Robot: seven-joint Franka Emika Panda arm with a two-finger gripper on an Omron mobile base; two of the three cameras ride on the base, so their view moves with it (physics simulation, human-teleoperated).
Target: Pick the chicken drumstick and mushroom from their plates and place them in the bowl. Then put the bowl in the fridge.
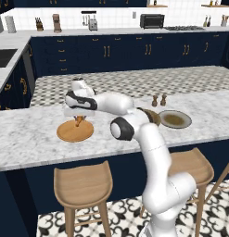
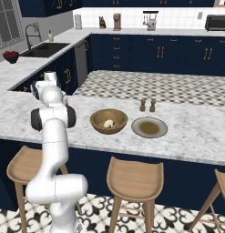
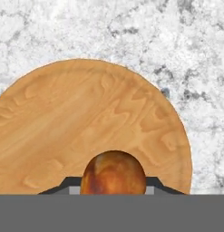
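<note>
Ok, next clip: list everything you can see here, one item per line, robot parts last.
drumstick: one, golden-brown, on the wooden plate, between the gripper's fingers
wooden plate: one, orange-brown, flat on the island counter
mushroom: one, pale cream, inside the bowl
bowl: one, tan wood, on the counter beside the grey plate
grey plate: one, grey rim and olive centre, nothing on it
shakers: two, brown, behind the bowl and grey plate
stools: three, light wood, in front of the island
toaster oven: one, black, back counter
sink: one, dark, side counter
gripper: one, dark, down over the wooden plate, fingers either side of the drumstick
arm: one, white
</note>
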